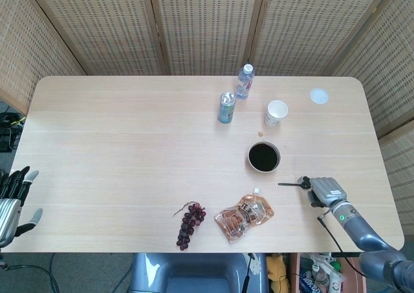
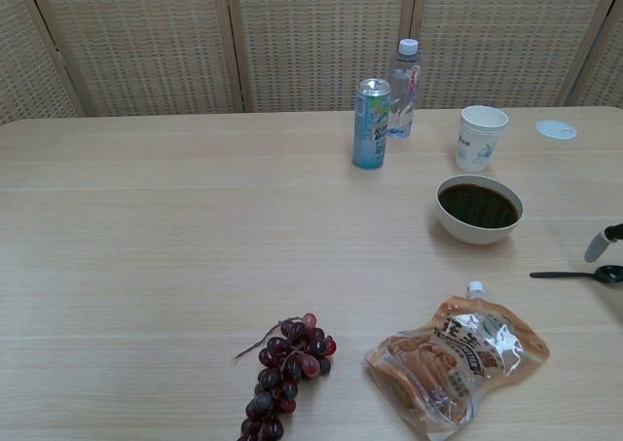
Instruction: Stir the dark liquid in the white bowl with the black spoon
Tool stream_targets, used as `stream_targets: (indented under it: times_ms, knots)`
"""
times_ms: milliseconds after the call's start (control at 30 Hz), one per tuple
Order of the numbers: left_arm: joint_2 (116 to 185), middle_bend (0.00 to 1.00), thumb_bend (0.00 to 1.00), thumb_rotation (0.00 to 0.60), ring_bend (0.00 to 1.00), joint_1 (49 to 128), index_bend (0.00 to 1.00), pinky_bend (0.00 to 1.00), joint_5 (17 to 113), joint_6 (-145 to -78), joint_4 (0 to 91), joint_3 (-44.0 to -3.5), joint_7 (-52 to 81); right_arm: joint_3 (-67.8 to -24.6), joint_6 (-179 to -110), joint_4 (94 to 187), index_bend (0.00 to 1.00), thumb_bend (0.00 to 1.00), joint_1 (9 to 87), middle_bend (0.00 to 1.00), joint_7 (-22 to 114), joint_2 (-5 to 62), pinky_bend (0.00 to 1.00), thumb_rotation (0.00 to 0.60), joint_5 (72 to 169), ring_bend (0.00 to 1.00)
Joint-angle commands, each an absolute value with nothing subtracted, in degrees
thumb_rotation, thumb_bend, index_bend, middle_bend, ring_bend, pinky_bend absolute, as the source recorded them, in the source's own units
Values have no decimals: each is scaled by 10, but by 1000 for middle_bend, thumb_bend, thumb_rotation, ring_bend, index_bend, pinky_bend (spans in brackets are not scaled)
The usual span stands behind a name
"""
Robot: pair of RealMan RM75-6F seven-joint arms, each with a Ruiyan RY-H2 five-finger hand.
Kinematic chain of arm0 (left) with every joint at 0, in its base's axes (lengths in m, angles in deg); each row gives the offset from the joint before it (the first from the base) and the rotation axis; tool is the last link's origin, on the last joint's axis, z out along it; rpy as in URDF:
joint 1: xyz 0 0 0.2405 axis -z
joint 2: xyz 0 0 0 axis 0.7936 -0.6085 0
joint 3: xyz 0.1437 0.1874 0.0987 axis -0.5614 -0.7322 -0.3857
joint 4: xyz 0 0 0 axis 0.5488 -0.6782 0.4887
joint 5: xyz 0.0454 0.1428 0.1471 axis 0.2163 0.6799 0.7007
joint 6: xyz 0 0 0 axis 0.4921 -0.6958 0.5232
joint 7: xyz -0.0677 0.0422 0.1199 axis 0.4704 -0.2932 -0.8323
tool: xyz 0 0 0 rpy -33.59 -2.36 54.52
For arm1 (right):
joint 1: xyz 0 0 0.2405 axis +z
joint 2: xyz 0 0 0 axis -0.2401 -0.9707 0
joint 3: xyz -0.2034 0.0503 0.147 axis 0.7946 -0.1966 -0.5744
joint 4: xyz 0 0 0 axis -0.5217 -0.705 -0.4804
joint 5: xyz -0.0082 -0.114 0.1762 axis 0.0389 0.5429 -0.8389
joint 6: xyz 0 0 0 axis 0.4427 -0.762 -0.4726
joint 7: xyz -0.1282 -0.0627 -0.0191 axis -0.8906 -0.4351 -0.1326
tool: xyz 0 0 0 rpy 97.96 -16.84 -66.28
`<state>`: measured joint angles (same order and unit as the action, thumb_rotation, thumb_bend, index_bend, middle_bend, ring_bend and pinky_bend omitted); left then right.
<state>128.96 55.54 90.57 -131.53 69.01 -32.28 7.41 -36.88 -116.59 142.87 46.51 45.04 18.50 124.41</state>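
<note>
The white bowl (image 1: 264, 157) (image 2: 478, 207) of dark liquid stands right of the table's middle. Just right of and nearer than the bowl, the black spoon (image 1: 291, 184) (image 2: 574, 275) lies flat on the table with its handle pointing left. My right hand (image 1: 325, 191) (image 2: 603, 242) is at the spoon's head end. One fingertip hovers just above the head and nothing is gripped. My left hand (image 1: 14, 199) hangs off the table's near left corner, fingers apart and empty; the chest view does not show it.
Behind the bowl stand a paper cup (image 1: 276, 112) (image 2: 481, 137), a can (image 1: 227, 107) (image 2: 371, 123) and a water bottle (image 1: 244, 81) (image 2: 406, 86). A white lid (image 1: 319, 96) lies far right. Grapes (image 1: 189, 224) (image 2: 287, 368) and a snack pouch (image 1: 244, 217) (image 2: 458, 358) lie near the front edge.
</note>
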Motion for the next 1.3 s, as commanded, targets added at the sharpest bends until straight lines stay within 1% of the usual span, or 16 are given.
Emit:
stream_targets:
  times_ms: [33,400,833,1100,1167,1233,1300]
  knots:
    - [1291,0,364,600,0,555,0,0,905,-1315,688,-323,77,-370,-1161,1427,251,860,470,936,445,191,1000,600,1239,993]
    - [1292,0,363,600,0,552,0,0,901,-1314,679,-325,84,-369,-1152,1414,251,860,482,936,425,213,1000,600,1223,993]
    - [1292,0,364,600,0,552,0,0,902,-1315,679,-324,84,-360,-1151,1435,263,860,484,936,412,203,1000,600,1218,993]
    - [1293,0,363,600,0,551,0,0,903,-1317,678,-325,85,-359,-1188,1468,263,861,473,930,405,186,1000,600,1236,993]
    - [1293,0,364,600,0,550,0,0,903,-1318,678,-324,86,-361,-1209,1479,263,859,467,903,404,183,1000,600,1244,993]
    - [1294,0,364,600,0,550,0,0,902,-1318,677,-325,87,-361,-1235,1489,278,814,458,833,400,182,1000,600,1253,972]
    - [1295,0,364,600,0,550,0,0,902,-1317,676,-325,88,-363,-1261,1493,352,679,449,706,392,187,1000,600,1260,875]
